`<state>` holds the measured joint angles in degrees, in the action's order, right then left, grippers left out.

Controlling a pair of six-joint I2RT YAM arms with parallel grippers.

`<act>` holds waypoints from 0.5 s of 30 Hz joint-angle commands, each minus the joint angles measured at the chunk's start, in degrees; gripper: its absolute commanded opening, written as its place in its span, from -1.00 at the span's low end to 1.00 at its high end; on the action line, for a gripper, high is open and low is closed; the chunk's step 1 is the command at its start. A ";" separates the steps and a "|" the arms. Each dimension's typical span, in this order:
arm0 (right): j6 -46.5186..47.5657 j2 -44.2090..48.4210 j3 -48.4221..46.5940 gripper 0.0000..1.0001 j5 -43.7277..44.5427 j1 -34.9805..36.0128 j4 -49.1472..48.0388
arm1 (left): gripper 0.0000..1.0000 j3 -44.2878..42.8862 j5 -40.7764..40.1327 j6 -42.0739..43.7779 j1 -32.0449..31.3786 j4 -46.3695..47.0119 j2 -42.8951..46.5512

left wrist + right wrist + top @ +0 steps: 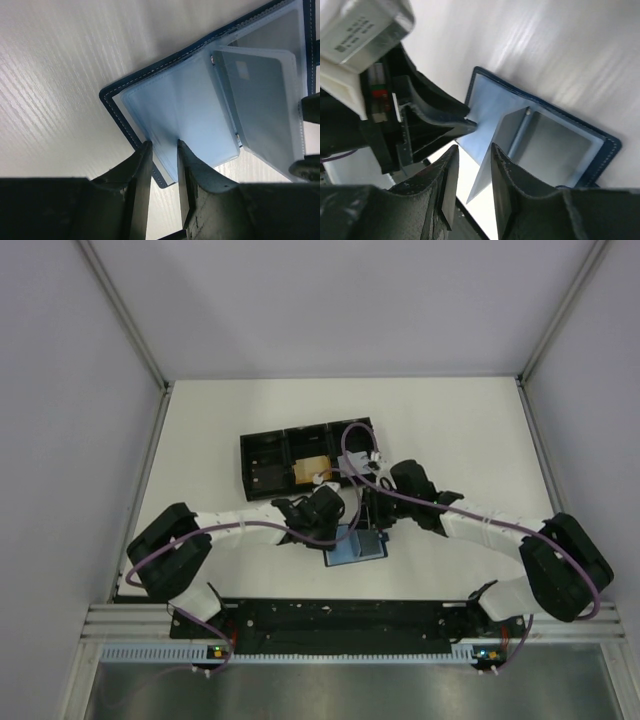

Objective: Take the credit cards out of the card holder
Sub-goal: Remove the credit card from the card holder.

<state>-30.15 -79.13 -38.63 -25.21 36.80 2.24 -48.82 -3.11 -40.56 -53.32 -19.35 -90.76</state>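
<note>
Right end effector (474,147) straddles the card holder's (487,100) sleeve (505,145).

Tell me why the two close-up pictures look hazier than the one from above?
Top external view: soft even light, sharp, but the card holder is tiny. Left wrist view: its clear sleeves catch milky glare; the left gripper's fingers are dark and soft. Right wrist view: the table smears into streaks.

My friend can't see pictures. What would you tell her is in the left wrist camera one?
The left gripper is partly open over the near edge of the open dark-blue card holder, which lies on a white table. Its clear pale-blue sleeves are spread out, and one on the right stands up with a greyish card inside.
</note>
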 commanded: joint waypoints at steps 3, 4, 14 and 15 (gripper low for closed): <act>-3.95 -3.65 -0.56 -0.29 -5.37 3.89 -9.35 | -0.35 4.60 -3.64 -4.44 -0.65 -1.21 7.24; -4.56 -4.96 -0.74 -0.28 -5.37 4.33 -10.49 | -0.35 5.57 -4.78 -4.97 -0.64 -1.39 8.74; -5.97 -11.48 -2.67 -0.27 -6.78 7.24 -14.46 | -0.31 13.13 -10.86 -10.16 -0.38 -0.34 24.75; -5.97 -11.57 -2.85 -0.26 -6.43 7.32 -14.37 | -0.31 13.39 -9.99 -9.90 -0.38 0.54 25.63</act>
<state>-35.62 -90.21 -38.70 -30.61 42.39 -8.27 -37.10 -11.25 -48.42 -53.71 -21.30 -68.88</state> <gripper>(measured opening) 0.365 0.341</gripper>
